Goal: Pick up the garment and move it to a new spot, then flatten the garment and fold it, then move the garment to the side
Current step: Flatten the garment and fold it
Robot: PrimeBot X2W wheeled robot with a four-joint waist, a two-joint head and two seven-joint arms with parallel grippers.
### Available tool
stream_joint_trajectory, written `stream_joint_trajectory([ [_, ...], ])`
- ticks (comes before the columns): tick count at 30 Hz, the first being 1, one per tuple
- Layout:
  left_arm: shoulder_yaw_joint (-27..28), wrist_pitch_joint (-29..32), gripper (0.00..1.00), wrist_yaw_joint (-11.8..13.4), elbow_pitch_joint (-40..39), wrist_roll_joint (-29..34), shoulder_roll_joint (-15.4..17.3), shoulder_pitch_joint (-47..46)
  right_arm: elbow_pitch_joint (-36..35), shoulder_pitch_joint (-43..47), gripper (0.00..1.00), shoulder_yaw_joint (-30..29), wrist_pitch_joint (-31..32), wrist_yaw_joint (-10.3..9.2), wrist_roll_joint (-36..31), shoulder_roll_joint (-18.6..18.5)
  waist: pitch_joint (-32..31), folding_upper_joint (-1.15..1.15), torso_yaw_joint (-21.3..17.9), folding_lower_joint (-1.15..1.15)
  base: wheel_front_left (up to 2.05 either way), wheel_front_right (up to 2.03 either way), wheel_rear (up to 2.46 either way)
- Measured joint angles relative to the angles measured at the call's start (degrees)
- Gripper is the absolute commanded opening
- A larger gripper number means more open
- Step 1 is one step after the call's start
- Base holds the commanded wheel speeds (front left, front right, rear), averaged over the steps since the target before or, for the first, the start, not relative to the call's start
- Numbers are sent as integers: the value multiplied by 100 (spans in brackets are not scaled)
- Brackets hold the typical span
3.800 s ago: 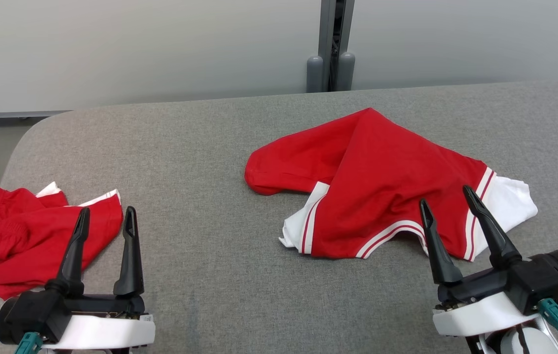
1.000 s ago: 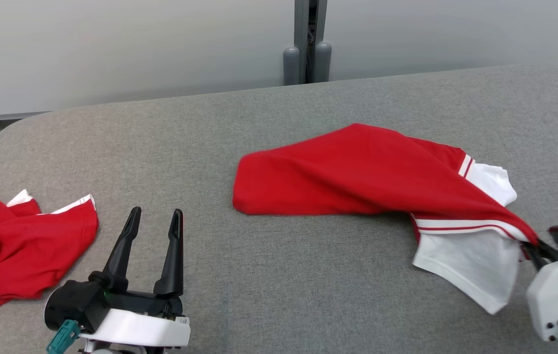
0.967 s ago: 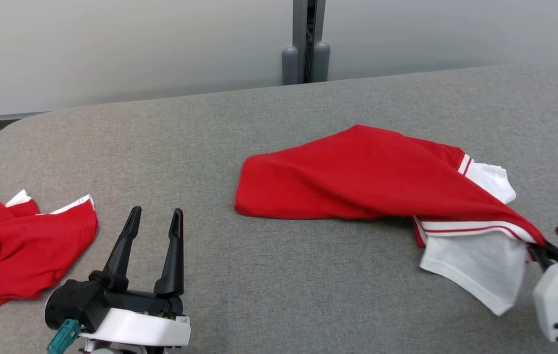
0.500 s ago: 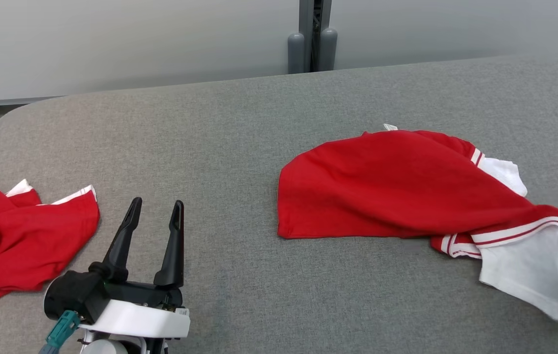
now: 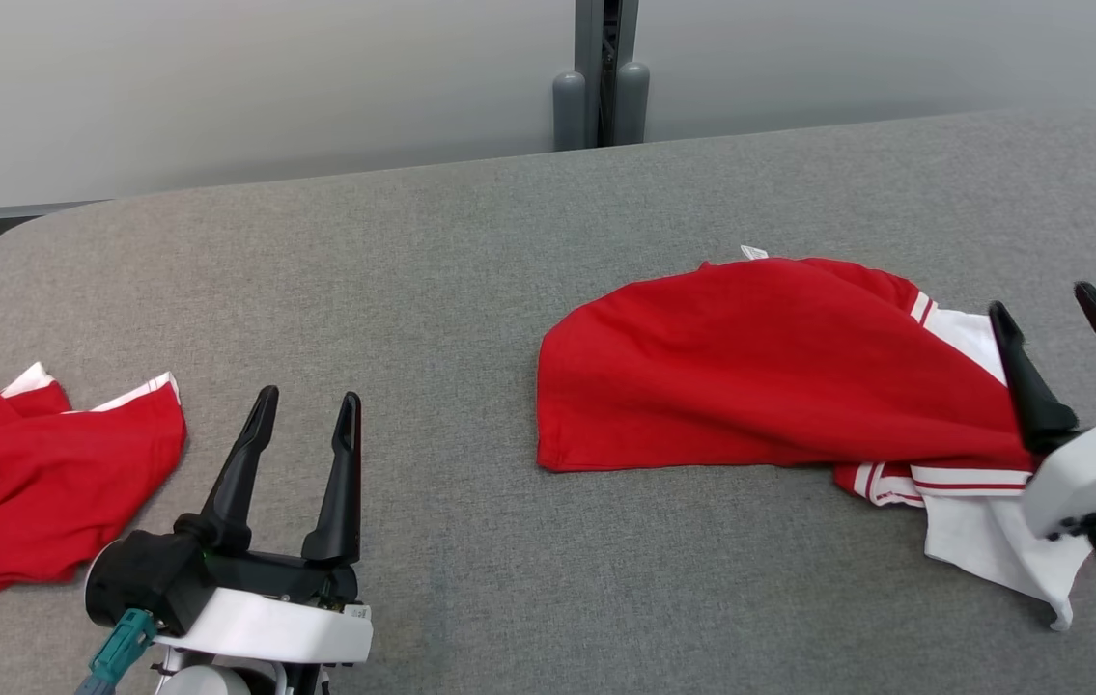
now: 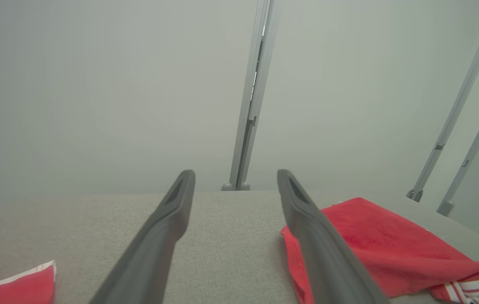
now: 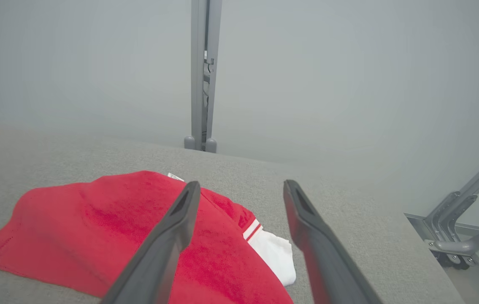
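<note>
right gripper [image 5: 1040,299] is spread wide, nothing between the fingers. it sits at the right end of the garment [image 5: 760,367], one finger in front of the white sleeve in the head view (can't tell if it actually brushes the cloth). in the right wrist view the same gripper [image 7: 241,183] shows its fingers apart w/ the red fabric below them.

left gripper [image 5: 309,394] is also wide open and empty, over bare table [image 5: 412,270].

count: 2 grippers, 2 red-and-white clothing pieces. the garment lies loosely bunched on the right half of the table, red body w/ striped trim and a white sleeve poking out at the near right. the second red piece [image 5: 36,483] is a crumpled heap at the left edge, well apart from it.

pose: both point their fingers toward the far wall [image 5: 219,87]. left one's low at the front-left btw the two pieces, right one's at the far right edge of the head view, white wrist housing below it.
</note>
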Motion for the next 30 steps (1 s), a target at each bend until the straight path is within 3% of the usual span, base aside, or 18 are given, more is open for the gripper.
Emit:
stream_joint_trajectory([
  [7, -41, 0, 100, 0, -30, 8, 0, -2, -391, 113, 100, 530, -1338, 1, 104, 434, -8, 0, -56, 0, 0, 0, 0],
  [13, -110, 0, 100, 8, -31, 8, -1, -18, -120, 549, 100, 495, -2304, 0, -22, 1136, 32, 0, -100, 0, 0, 0, 0],
  [19, -129, 0, 100, 21, -2, 8, 0, -30, 341, 617, 100, 697, -2592, 0, -171, 1323, 130, 0, -201, 0, 0, 0, 0],
  [30, -192, 0, 100, -3, 132, 7, 2, -105, 526, 471, 100, 694, -2663, 0, -266, 1336, 218, 0, -341, 0, 0, 0, 0],
])
